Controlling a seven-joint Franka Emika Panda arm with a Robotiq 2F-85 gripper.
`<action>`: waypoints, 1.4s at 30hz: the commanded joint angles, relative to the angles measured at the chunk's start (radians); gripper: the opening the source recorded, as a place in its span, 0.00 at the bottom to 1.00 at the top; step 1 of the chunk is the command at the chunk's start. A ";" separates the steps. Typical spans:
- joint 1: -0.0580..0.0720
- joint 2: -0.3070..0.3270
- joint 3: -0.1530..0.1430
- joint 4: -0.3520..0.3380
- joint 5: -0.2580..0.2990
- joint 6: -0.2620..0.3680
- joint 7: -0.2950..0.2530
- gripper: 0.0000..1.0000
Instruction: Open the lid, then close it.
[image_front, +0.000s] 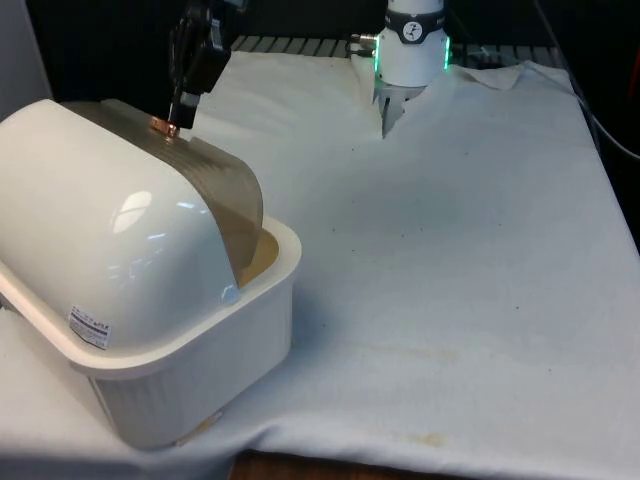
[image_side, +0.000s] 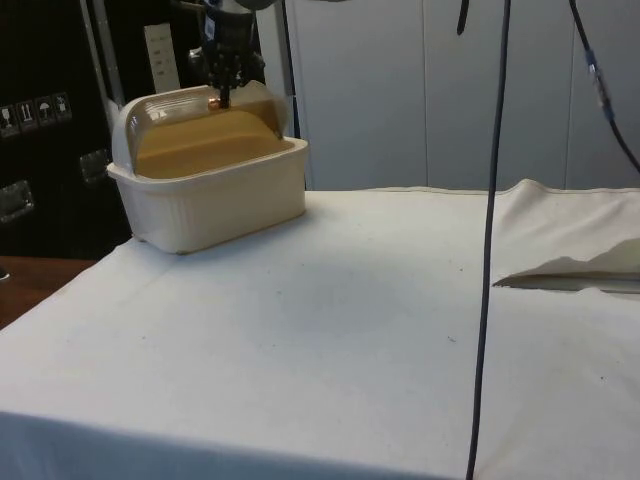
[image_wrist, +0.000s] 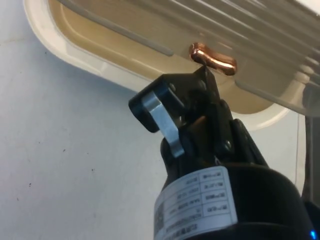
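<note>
A cream bread box (image_front: 255, 330) stands at the front view's left, its back dome towards that camera. Its smoky translucent roll lid (image_front: 222, 182) is slid up over the dome, and the tan inside (image_side: 205, 145) shows through the open front. The lid's small copper handle (image_front: 163, 126) sits near the top of the dome. My gripper (image_front: 178, 112) comes down from above and is shut but holds nothing, its closed fingertips pressed against this handle's edge. From the side, the gripper (image_side: 221, 95) stands over the box's top.
White cloth (image_front: 450, 260) covers the table, rumpled near the robot's base (image_front: 410, 60). A black cable (image_side: 492, 250) hangs down through the side view. The box (image_side: 220, 200) stands close to the table's edge.
</note>
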 joint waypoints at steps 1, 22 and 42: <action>0.008 0.002 -0.013 0.004 -0.011 -0.001 0.022 0.00; -0.001 0.047 -0.003 0.048 0.000 0.024 0.113 0.00; -0.001 0.071 -0.009 0.109 0.004 0.031 0.217 0.00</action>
